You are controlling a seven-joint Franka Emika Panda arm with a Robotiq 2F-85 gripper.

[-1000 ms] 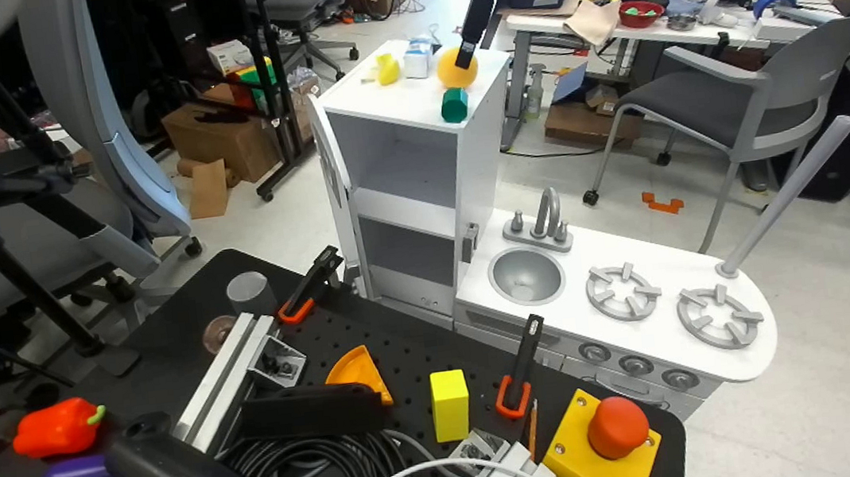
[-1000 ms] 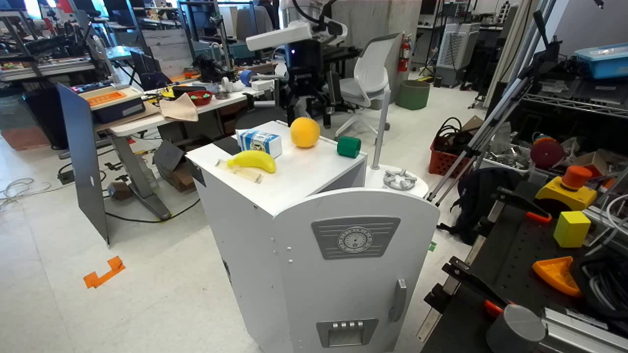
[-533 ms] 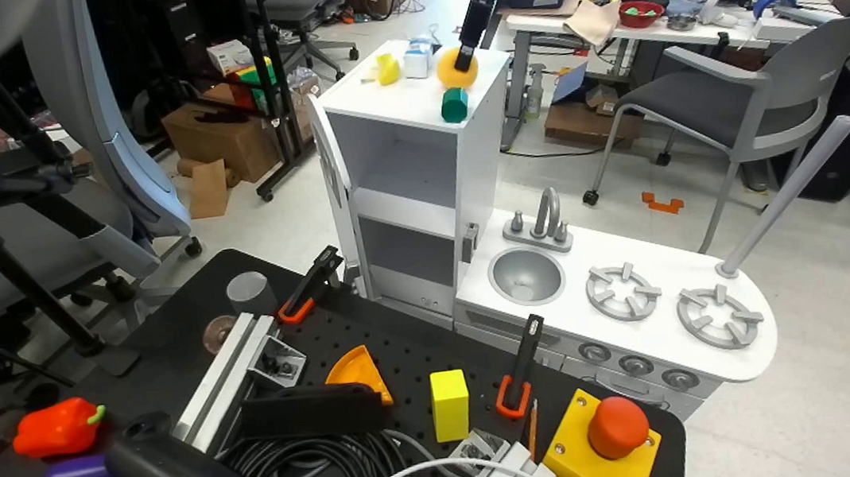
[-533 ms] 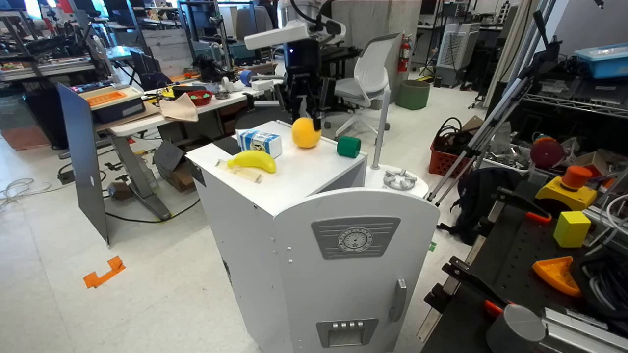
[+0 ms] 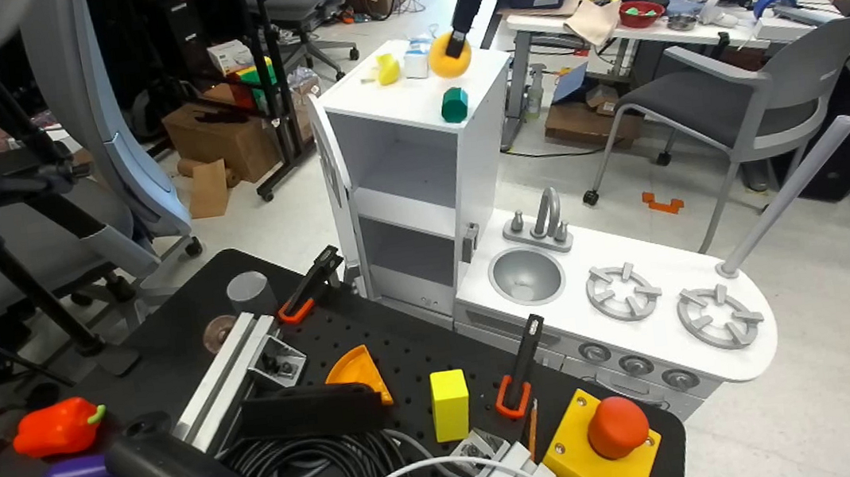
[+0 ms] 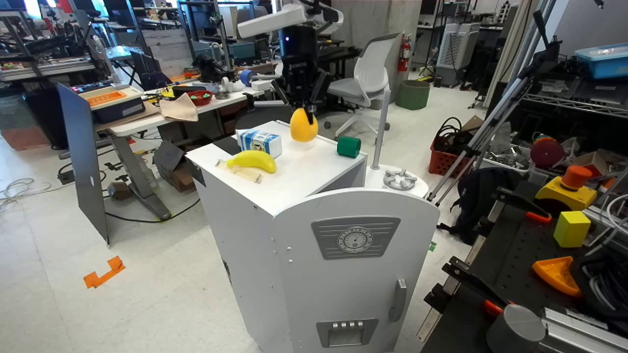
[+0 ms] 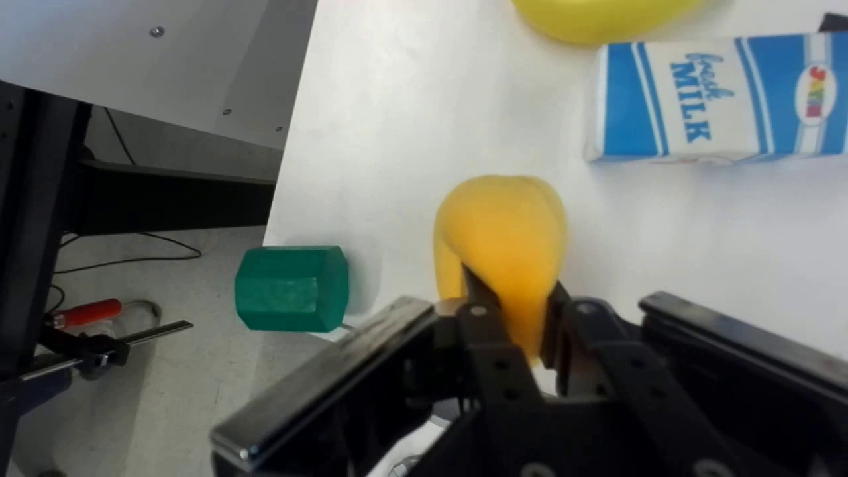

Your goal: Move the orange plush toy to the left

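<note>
The orange plush toy [image 7: 507,218], yellow-orange and rounded, is pinched between the black fingers of my gripper [image 7: 519,291]. Its soft body is squeezed narrow where the fingers press and bulges out beyond them. In an exterior view the toy [image 6: 303,128] looks stretched upright and hangs just above the white cabinet top [image 6: 294,184], with a faint shadow under it. The far finger is hidden behind the toy there. A dark finger also lies across the toy [image 5: 443,62] in an exterior view, near the back right of the cabinet top.
A green faceted block [image 6: 349,146] sits close to the cabinet's edge, beside the toy. The milk carton [image 6: 260,142] and yellow banana [image 6: 252,161] lie on the toy's opposite side, with a pale clear strip [image 6: 240,172] by the banana. A grey stovetop post [image 6: 381,127] rises behind.
The fingers have shut on the toy, squeezing it. Toy and gripper have since risen slightly from the cabinet top. The other objects stay in place.
</note>
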